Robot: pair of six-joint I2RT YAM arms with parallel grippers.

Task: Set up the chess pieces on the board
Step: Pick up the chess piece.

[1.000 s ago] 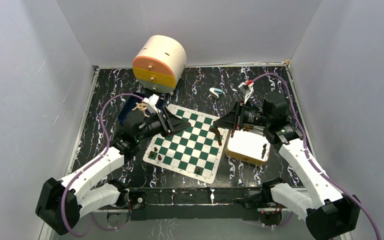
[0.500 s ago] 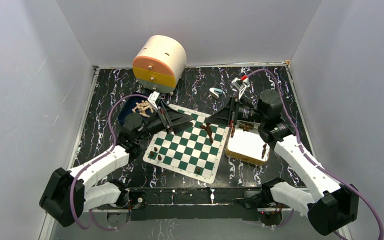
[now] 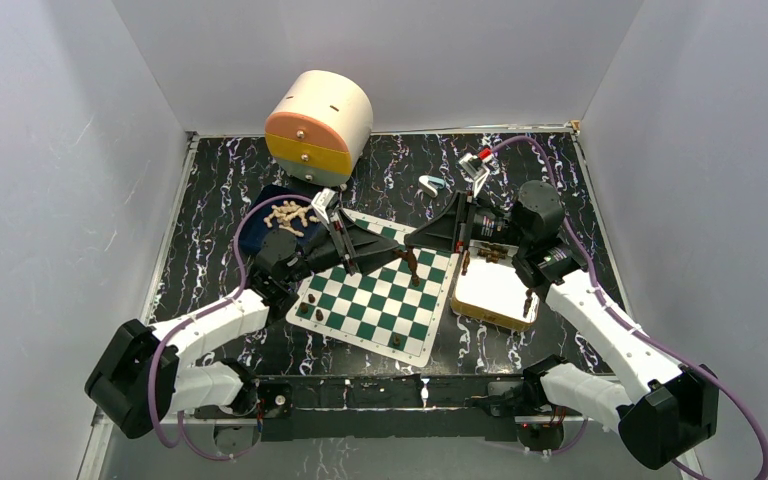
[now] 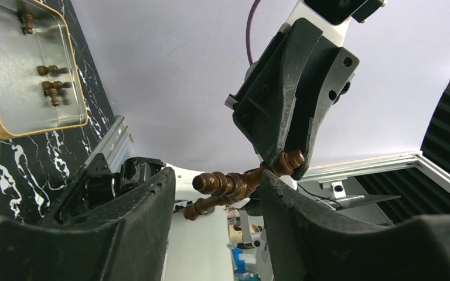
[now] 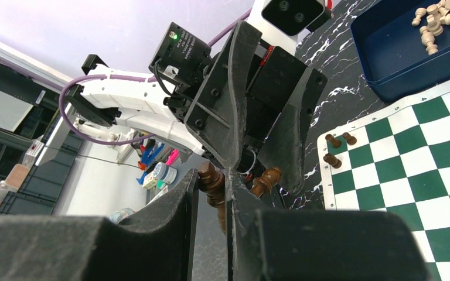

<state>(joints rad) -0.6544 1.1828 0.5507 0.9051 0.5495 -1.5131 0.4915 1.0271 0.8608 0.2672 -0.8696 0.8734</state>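
The board (image 5: pixel 422 152) runs off the right wrist view's edge; overhead, the dark piece (image 3: pixel 413 264) is too small to identify.

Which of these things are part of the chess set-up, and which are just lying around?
Part of the job: the board, the dark pieces pinched by the right gripper, the left gripper open around them, the tin with more of them, the blue tray of pale pieces.
Just lying about: the round drawer box, the small clip.
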